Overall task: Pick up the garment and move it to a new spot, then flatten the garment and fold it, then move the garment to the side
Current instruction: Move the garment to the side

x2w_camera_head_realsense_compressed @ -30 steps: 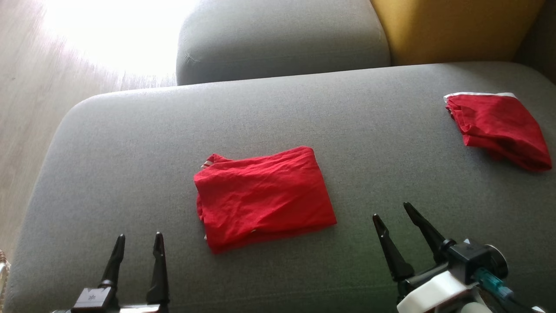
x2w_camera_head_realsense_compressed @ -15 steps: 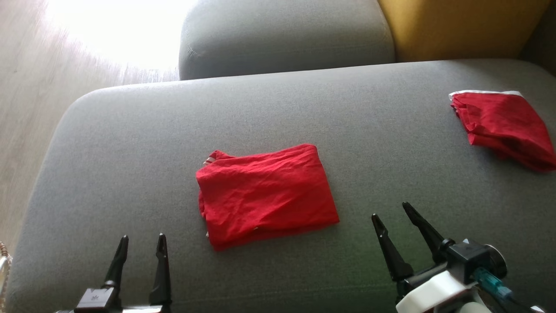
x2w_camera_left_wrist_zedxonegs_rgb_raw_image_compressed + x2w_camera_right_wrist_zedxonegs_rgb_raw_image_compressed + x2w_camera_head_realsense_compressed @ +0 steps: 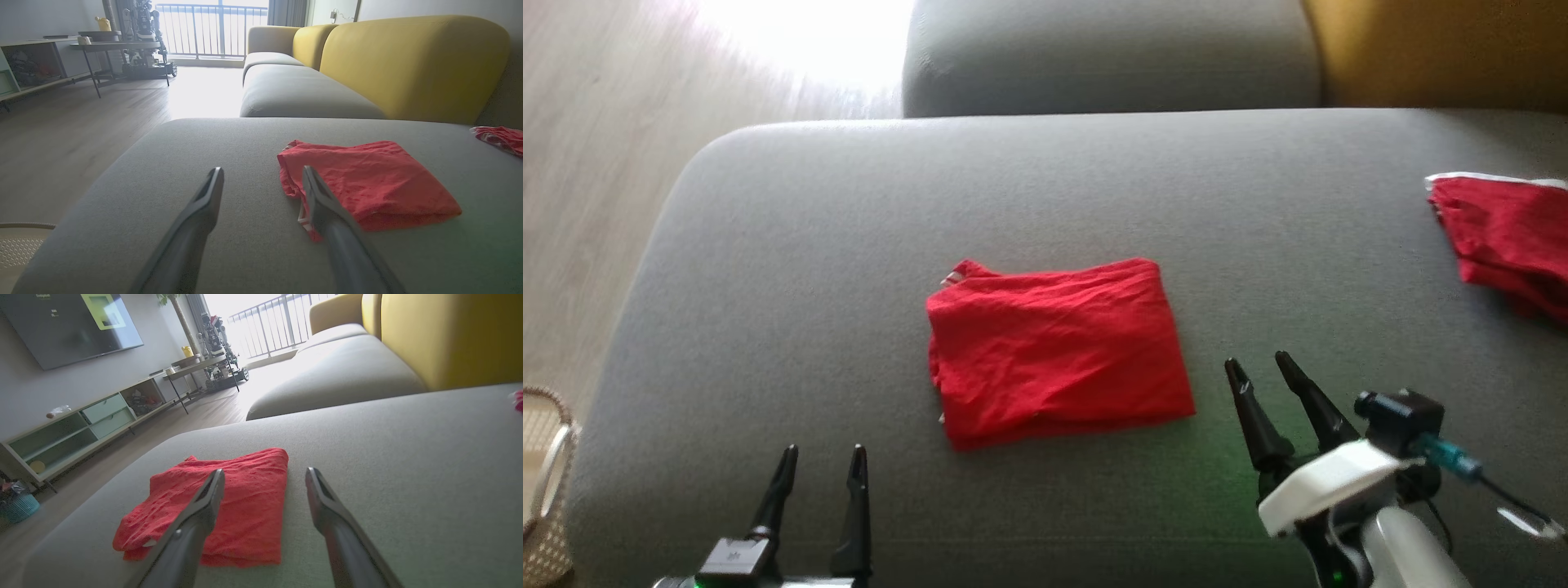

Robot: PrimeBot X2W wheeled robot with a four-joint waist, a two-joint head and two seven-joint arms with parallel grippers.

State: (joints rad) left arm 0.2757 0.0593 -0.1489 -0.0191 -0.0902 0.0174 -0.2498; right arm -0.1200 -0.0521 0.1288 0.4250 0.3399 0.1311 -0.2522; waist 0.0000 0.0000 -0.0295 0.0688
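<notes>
A red garment [image 3: 1058, 351] lies folded into a rough rectangle in the middle of the grey sofa cushion [image 3: 792, 245]. The left wrist view has the garment [image 3: 367, 183] ahead and to the right, and the right wrist view has the garment [image 3: 220, 506] ahead and to the left. My left gripper [image 3: 821, 457] hovers open at the cushion's near edge, left of the garment, holding nothing. My right gripper [image 3: 1262, 363] is open just off the garment's right side, apart from the cloth.
A second red garment [image 3: 1507, 245] with a white trim lies at the cushion's far right. Yellow backrests [image 3: 408, 61] stand behind. A woven basket [image 3: 543, 482] sits on the wooden floor [image 3: 596, 163] at the left. A table [image 3: 118, 53] and a TV shelf [image 3: 77, 428] stand across the room.
The whole head view has shifted rightward, so the camera moved. My right gripper has edged forward and closer to the garment's right side. The garment lies as before.
</notes>
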